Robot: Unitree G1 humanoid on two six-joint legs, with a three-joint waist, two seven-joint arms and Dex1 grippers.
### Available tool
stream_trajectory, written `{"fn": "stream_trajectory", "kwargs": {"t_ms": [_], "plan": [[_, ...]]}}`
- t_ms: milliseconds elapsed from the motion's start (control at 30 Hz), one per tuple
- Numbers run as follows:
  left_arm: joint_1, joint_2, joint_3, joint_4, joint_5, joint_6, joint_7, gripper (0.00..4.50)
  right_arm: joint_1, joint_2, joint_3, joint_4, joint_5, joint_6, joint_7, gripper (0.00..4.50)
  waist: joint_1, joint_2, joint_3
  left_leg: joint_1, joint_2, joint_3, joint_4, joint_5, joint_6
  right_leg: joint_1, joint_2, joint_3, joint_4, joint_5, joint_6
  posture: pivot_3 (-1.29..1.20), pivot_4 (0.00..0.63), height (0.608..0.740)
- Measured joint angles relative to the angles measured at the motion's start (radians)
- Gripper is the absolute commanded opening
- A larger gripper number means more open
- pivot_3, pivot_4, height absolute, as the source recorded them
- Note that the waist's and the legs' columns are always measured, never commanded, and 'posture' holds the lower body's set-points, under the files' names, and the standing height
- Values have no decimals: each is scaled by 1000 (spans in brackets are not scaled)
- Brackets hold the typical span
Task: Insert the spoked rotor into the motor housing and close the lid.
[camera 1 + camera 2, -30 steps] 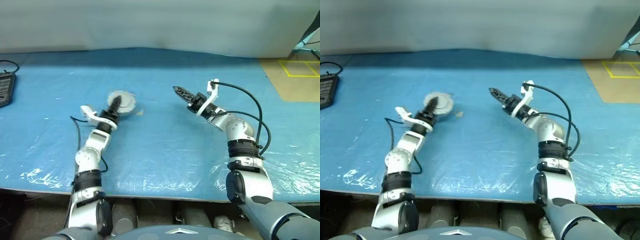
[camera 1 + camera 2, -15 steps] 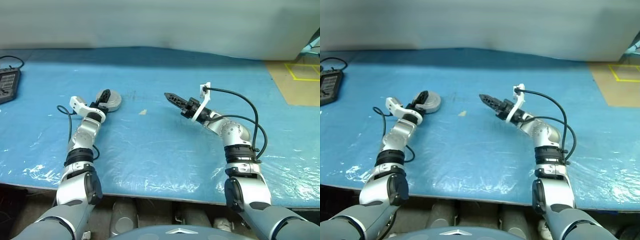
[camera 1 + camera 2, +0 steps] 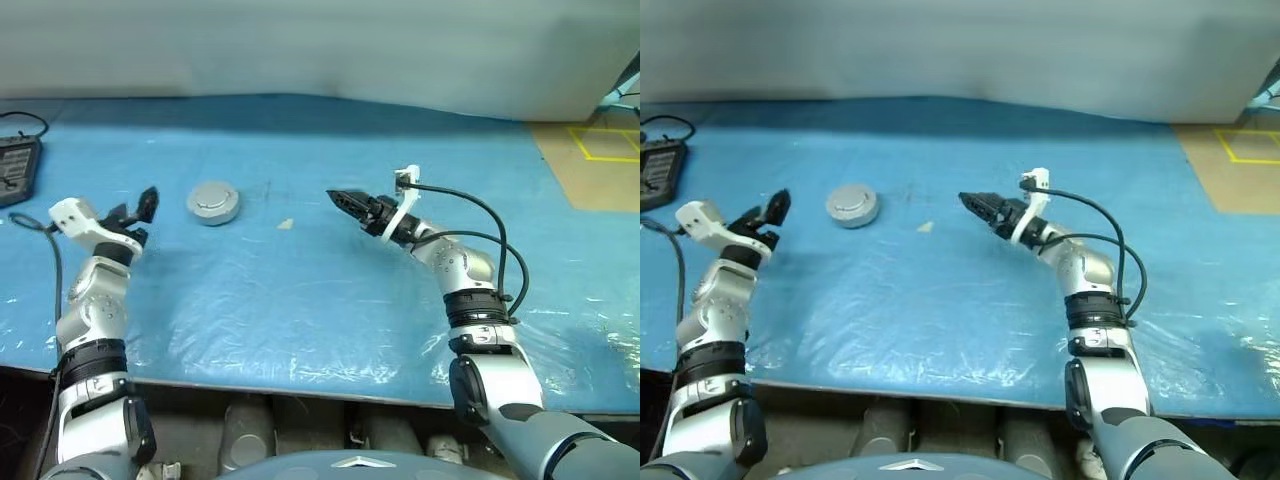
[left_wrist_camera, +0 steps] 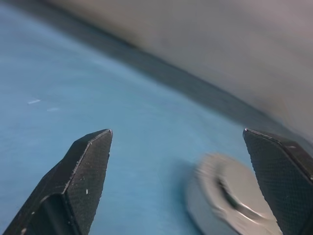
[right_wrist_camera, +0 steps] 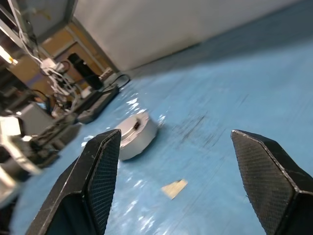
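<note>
The motor housing (image 3: 213,203) lay on the blue surface (image 3: 320,290) with the lid (image 3: 852,196) shut flat over it, smooth grey face and raised centre upward. It sat between the two pincers, just beyond and to the right of the left pincer (image 3: 137,209), touched by neither. The left pincer hung above the surface with its fingers spread wide, empty. The right pincer (image 3: 343,200), well to the housing's right, pointed toward it, fingers likewise parted and empty. A small tan scrap (image 3: 286,224) lay between housing and right pincer.
</note>
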Motion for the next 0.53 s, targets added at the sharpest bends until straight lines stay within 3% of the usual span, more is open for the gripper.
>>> {"fn": "stream_trajectory", "kwargs": {"t_ms": [167,367,467,533], "plan": [[42,5,-259,-182,87,10,-199,4484,12,-88,46,95,-107,-174,86,3765,-3,0,0,1,0,1,0,0,0,0,1,1,0,0,0,0,150,740],[40,18,-386,-150,244,-95,-277,4484,13,-178,49,151,-174,-288,137,3765,-31,0,0,2,0,1,0,2,3,0,2,2,1,0,-1,0,150,740],[37,6,-394,-84,286,-152,-291,4500,24,-206,76,174,-228,-356,150,4319,-34,0,0,2,0,2,0,2,4,0,2,2,1,0,-1,0,150,740],[36,6,-410,-57,301,-167,-314,4500,34,-208,96,177,-251,-382,169,4444,-33,0,0,2,0,2,0,2,4,0,2,2,1,0,-1,0,150,740]]}}
